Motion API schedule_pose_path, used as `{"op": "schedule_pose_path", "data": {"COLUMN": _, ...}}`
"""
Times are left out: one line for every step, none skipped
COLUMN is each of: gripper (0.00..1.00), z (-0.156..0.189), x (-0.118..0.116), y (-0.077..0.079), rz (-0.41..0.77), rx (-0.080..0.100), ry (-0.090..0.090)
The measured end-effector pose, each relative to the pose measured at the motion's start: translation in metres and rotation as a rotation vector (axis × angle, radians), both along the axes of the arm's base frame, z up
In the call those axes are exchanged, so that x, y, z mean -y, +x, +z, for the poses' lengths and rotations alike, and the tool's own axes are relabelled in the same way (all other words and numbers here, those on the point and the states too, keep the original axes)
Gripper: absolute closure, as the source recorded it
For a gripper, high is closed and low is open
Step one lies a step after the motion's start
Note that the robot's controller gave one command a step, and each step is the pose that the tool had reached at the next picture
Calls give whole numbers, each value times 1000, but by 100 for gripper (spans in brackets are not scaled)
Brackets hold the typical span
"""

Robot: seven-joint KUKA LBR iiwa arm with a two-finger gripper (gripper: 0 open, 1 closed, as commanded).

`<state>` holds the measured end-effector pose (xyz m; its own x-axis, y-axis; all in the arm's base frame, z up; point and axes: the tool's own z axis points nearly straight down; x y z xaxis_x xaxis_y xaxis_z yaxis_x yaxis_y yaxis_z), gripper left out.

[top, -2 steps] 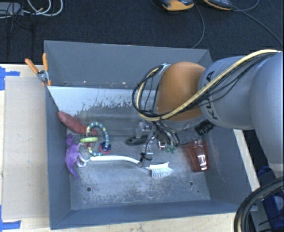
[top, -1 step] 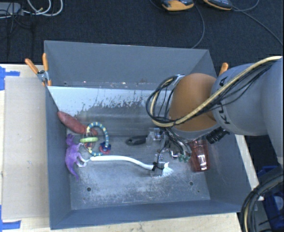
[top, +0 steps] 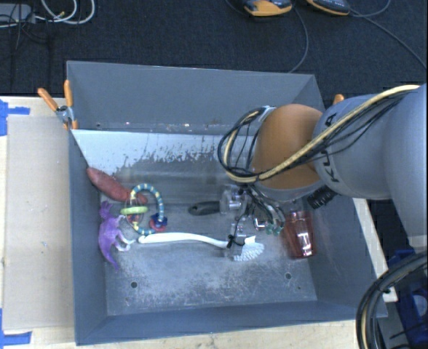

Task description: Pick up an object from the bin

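While the gripper seems to hang over the neck of the white plastic long-handled brush on the floor of the grey metal bin, open or closed you cannot tell, expect it light, stiff, slippery; pinch across that neck.

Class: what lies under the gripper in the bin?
The bristled head of a white long-handled brush lies under the gripper. The gripper covers where handle meets head, so contact cannot be judged.

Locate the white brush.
The white brush lies on the bin floor, centre-front, bristle head under the gripper, handle end by the purple toy at the view's left.
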<state>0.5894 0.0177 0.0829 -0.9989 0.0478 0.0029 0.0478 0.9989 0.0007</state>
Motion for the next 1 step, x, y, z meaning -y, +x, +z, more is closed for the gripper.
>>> {"op": "schedule_pose_path", "data": {"gripper": 0, "z": -9, "x": 3, "y": 10, "rz": -81, "rx": -3, "ry": 1}}
